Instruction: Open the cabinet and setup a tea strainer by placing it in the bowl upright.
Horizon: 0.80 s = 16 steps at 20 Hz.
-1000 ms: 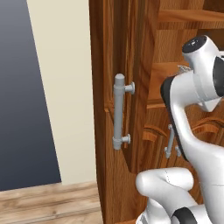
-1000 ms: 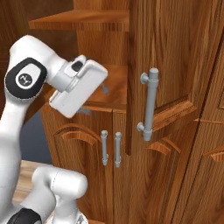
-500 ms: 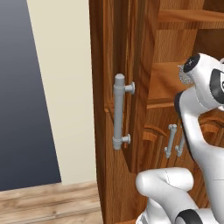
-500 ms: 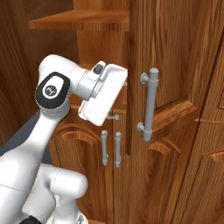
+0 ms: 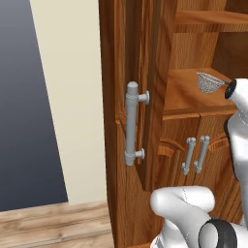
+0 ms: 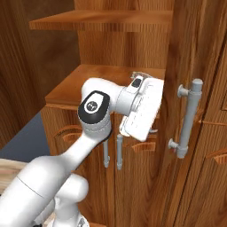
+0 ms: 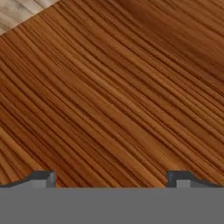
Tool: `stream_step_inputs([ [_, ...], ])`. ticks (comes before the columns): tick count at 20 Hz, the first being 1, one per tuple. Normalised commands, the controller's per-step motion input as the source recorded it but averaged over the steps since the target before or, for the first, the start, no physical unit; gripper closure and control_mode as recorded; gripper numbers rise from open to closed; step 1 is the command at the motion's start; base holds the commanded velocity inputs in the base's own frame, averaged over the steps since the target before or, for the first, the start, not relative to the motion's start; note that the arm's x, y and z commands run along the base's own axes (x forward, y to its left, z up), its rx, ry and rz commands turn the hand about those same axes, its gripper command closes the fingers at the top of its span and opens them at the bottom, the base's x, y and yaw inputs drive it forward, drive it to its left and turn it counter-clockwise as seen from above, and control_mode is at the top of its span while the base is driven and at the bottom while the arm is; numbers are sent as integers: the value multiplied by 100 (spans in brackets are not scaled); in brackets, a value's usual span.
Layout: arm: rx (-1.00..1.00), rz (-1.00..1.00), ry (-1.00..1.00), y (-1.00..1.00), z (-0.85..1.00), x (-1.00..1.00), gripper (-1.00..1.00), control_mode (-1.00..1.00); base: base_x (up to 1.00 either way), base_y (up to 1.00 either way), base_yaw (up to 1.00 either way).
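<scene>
The claw (image 7: 112,177) is released, its two tips standing wide apart with nothing between them, and it faces bare wood grain at close range (a panel of the cabinet (image 5: 155,58), though which one I cannot tell). The tea strainer (image 5: 209,82) lies on the cabinet's open shelf (image 5: 181,99), right at the white hand (image 6: 142,108), so the coming move likely calls for drawing the claw back away from that shelf.
</scene>
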Motion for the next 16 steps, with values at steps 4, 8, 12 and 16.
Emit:
stream_step_inputs([
  [4, -11, -12, 26, -98, -9, -7, -100, -100, 0, 0, 0],
  [8, -1, -4, 17, -82, -14, 0, -100, -100, 0, 0, 0],
  [12, 2, -2, 3, -47, -1, 0, -100, -100, 0, 0, 0],
  [16, 3, -19, -1, 45, -7, 0, -100, -100, 0, 0, 0],
])
